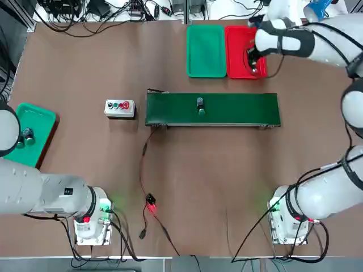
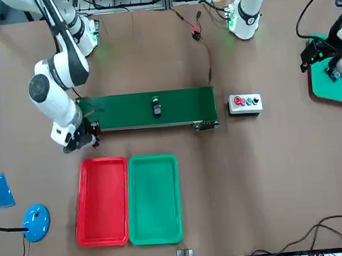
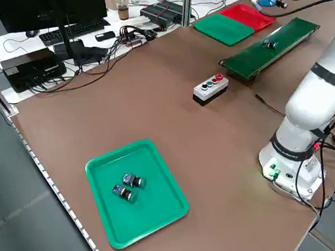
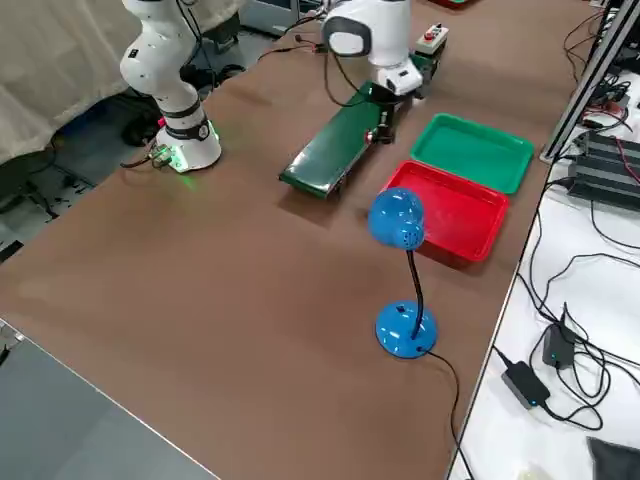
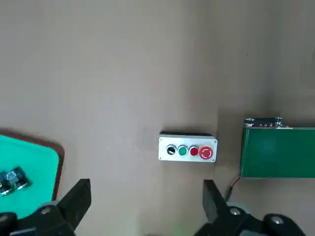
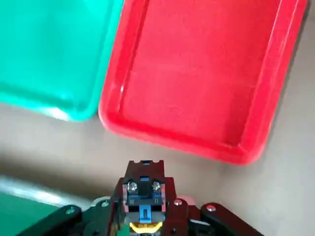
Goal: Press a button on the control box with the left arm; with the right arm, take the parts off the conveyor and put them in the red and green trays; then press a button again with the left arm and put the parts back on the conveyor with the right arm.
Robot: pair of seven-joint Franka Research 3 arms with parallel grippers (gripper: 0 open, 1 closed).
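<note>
Black right claw (image 6: pixel 144 189), downturned near red tray (image 6: pixel 197 73), grips part (image 6: pixel 144 201) (left claw (image 5: pixel 147 183) aloft).

A small part (image 1: pixel 201 106) sits on the green conveyor (image 1: pixel 227 110); the control box (image 1: pixel 120 109) stands just left of it.
</note>
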